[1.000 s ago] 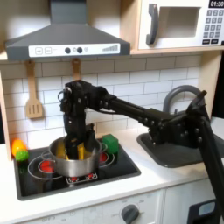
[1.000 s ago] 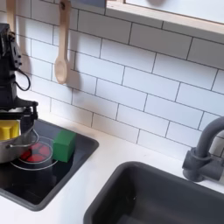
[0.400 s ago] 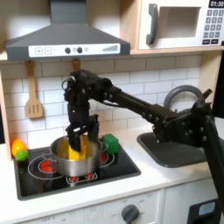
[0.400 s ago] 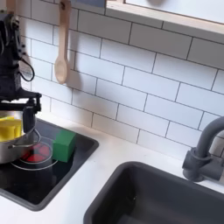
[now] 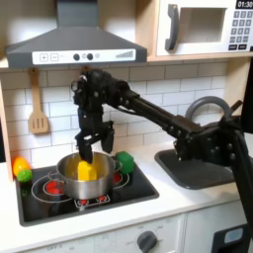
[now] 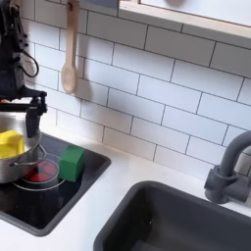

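Note:
A silver pot (image 5: 71,176) stands on the black toy stove (image 5: 99,201) with a yellow object (image 5: 87,171) lying inside it. My gripper (image 5: 96,150) hangs just above the pot, open, with nothing between its fingers. In the second exterior view the gripper (image 6: 20,110) sits at the left edge over the pot (image 6: 12,167), and the yellow object (image 6: 10,144) rests below it. A green block (image 5: 125,161) (image 6: 72,162) stands on the stove to the right of the pot in both exterior views, clear of the gripper.
A yellow and green toy (image 5: 20,169) lies at the first exterior view's left of the stove. A wooden spatula (image 5: 38,105) and a wooden spoon (image 6: 67,59) hang on the tiled wall. The sink (image 5: 212,173) with its faucet (image 5: 205,109) lies at the right.
My gripper has risen out of the pot and now stands above its rim. The yellow object stays in the pot. The green block has not moved.

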